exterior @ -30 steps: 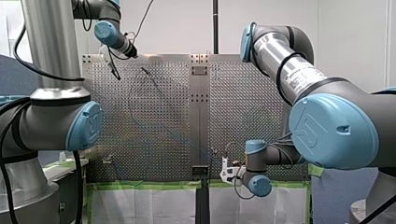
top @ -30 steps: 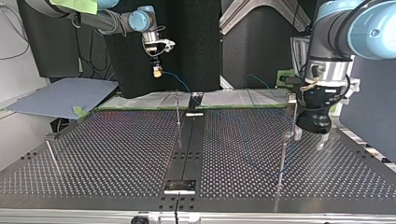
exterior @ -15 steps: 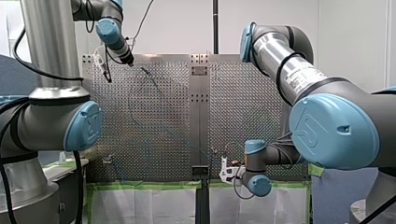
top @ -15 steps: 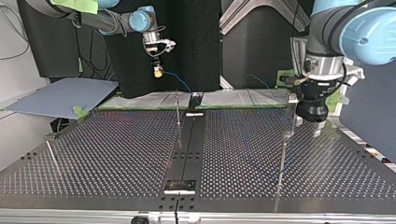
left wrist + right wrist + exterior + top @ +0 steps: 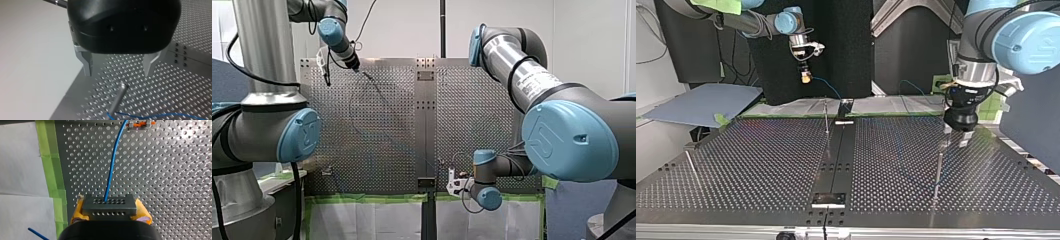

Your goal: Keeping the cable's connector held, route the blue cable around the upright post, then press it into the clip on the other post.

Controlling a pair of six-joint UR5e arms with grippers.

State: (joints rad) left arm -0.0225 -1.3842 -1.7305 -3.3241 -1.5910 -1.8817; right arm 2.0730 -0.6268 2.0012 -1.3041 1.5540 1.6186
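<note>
My right gripper [image 5: 110,208] was pinching the grey connector block [image 5: 109,205] between its yellow pads [image 5: 78,211], one pad on each end of the block. From the block's face the blue cable [image 5: 113,162] ran straight ahead of the gripper over the perforated table [image 5: 175,182]. Far ahead it passed just beside a small orange-and-metal fitting [image 5: 140,123]. To one side of the gripper, strips of green tape [image 5: 50,162] lined the table's edge, with a white sheet [image 5: 20,170] beyond them.

Only that wrist view showed the grip itself. The top view showed instead that the right gripper [image 5: 806,76] hung well above the table. The cable [image 5: 828,89] sloped down from it toward a thin upright post [image 5: 826,117] below and to one side.

My left gripper [image 5: 118,67] stood spread, its two metal fingers [image 5: 86,63] wide apart and holding nothing. Just ahead of the gap, apart from both fingers, stood the tip of a metal post [image 5: 117,96]. Farther along that post the cable [image 5: 155,116] met it and led away across the table. I could not tell whether it wrapped round the post.

The top view set this gripper [image 5: 956,131] above and a little behind the same post [image 5: 938,167], which stood upright under it.

In the front view the left gripper [image 5: 356,67] and the right gripper [image 5: 451,182] were too small to read. That view showed the cable's long slack curve [image 5: 351,112] lying on the table between them.
</note>
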